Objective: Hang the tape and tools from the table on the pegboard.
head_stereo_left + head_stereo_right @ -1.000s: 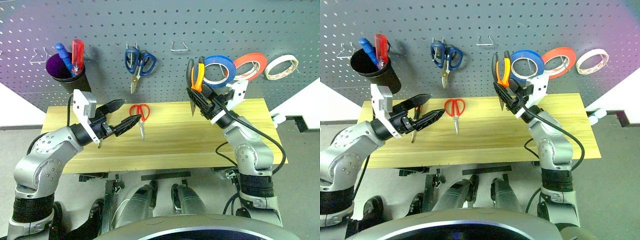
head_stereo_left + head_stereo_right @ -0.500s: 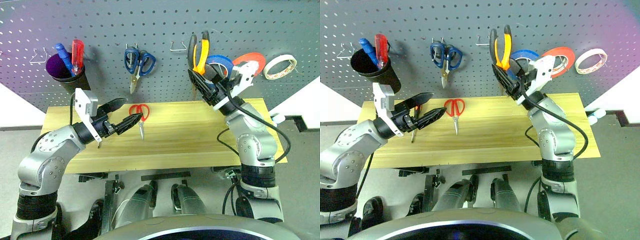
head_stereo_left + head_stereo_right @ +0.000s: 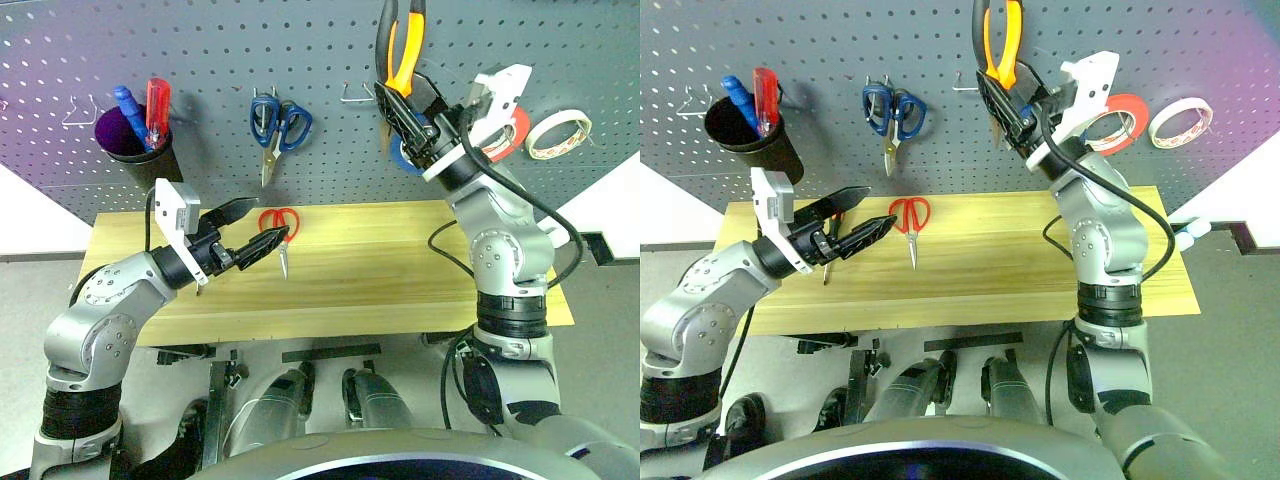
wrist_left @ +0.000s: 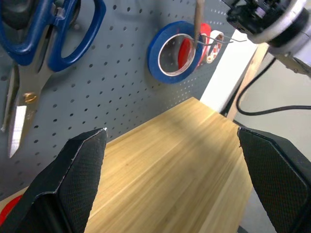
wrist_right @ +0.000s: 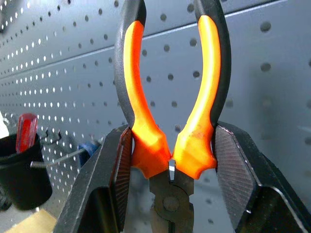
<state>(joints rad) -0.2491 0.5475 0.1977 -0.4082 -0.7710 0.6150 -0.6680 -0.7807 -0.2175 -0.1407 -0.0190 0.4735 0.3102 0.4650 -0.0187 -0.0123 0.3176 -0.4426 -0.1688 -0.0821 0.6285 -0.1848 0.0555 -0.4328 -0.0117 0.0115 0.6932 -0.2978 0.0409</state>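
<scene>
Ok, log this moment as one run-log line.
right gripper: shut on pliers, raised at pegboard | left gripper: open, above table | red-handled scissors: on table

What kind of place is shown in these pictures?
Probably a workshop or a tool-storage test bench. A dark grey pegboard holds blue-handled scissors and tape rolls such as the blue roll, and a light wooden table stands below it with red-handled scissors on it.
</scene>
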